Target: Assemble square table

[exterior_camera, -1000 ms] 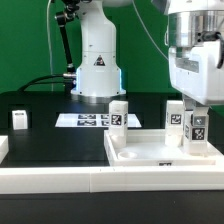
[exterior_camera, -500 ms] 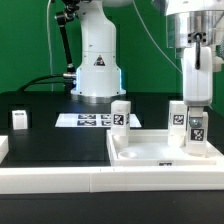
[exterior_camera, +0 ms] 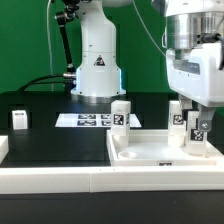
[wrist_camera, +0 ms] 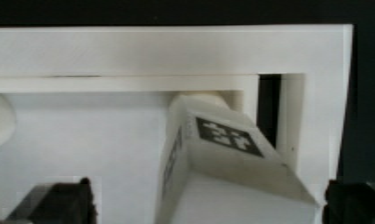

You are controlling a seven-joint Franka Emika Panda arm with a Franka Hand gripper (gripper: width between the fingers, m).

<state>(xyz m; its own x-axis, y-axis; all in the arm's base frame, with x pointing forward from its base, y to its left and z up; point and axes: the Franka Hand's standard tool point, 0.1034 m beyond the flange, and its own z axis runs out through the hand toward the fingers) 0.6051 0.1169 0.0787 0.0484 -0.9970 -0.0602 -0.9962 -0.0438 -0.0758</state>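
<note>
A white leg post [wrist_camera: 228,160] stands inside a corner of the square table top [wrist_camera: 95,120], close to its raised rim [wrist_camera: 166,50], with a black-and-white tag [wrist_camera: 230,139] on its side. The gripper [wrist_camera: 205,205] straddles the post, its dark fingers [wrist_camera: 59,203] spread wide, one plainly clear of it. The black table [wrist_camera: 166,12] shows beyond the rim

Wrist [exterior_camera: 194,45] vertical at the exterior view's right, end effector [exterior_camera: 198,124] downward, fingers [wrist_camera: 59,200] wide apart.

Backed by a flat green wall [exterior_camera: 25,40], evenly and softly lit. Below it, a matte black table [exterior_camera: 50,140], edged on the near side by a long white border rail [exterior_camera: 50,181]. Black cables [exterior_camera: 40,82] trailing along the far edge, at the exterior view's left.
</note>
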